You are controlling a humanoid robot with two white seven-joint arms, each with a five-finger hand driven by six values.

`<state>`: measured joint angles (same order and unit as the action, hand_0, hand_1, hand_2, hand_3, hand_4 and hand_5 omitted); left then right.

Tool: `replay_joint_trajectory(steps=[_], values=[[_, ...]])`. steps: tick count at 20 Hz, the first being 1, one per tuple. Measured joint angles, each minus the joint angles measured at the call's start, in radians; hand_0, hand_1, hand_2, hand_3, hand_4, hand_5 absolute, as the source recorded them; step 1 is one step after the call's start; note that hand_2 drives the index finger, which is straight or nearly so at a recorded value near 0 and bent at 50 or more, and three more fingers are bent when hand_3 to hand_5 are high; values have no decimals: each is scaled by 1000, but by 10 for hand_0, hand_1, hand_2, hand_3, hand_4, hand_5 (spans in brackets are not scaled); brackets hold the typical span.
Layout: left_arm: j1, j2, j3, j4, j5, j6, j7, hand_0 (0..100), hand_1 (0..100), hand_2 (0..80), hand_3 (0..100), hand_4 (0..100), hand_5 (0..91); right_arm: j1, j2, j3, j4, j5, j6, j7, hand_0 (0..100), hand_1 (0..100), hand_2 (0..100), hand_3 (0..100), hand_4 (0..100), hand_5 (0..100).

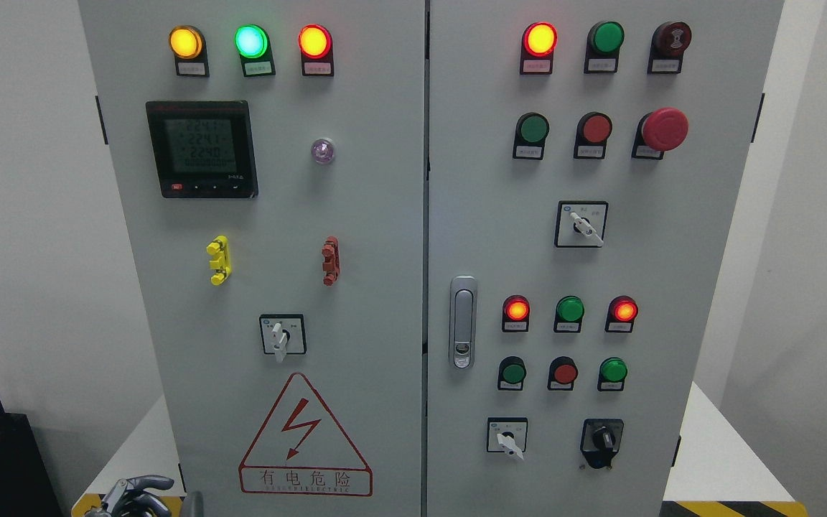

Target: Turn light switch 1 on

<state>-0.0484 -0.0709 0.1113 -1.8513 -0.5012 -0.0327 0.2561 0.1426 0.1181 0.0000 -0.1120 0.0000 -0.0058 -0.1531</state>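
While the grey steel control cabinet (385, 215) fills your view, only one robot hand shows: the left hand (130, 495), at seven o'clock on the bottom edge, well below every control. Its grey metal fingers (148, 482) curl loosely and grasp nothing, though most of the hand is cut off by the frame. The right hand is out of view.

Nothing on the panel reads clearly as switch 1, so you cannot tell which control the task means. The small white-handled rotary switch (282, 336) on the left door sits at about seven o'clock from the centre, just above the red triangular warning sign (304, 438), with its handle pointing down. On the right door, a second white-handled selector (583, 226) sits at three o'clock, a third (507, 438) at five o'clock, and beside that one a black rotary knob (602, 441).

At eleven o'clock you see the black digital meter (202, 149) with lit digits, and above it a row of lit yellow (186, 42), green (251, 41) and red (314, 41) round lamps. The big red mushroom button (663, 129) stands at two o'clock. The silver door latch (463, 322) is just right of the seam between the doors.
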Motion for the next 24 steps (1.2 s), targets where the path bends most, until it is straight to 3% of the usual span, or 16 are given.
replay_joint_trajectory(steps=[10, 18, 24], values=[[-93, -12, -150, -8, -8, 164, 64, 181, 505, 506, 813, 825, 740, 0, 0, 0, 0, 0, 0, 0, 120, 389, 0, 0, 0, 0], [-167, -20, -239, -5, -8, 294, 151, 188, 512, 530, 853, 853, 763, 0, 0, 0, 0, 0, 0, 0, 120, 389, 0, 0, 0, 0], [-223, -24, -286, 4, 21, 374, 200, 189, 522, 540, 874, 866, 795, 0, 0, 0, 0, 0, 0, 0, 120, 389, 0, 0, 0, 0]])
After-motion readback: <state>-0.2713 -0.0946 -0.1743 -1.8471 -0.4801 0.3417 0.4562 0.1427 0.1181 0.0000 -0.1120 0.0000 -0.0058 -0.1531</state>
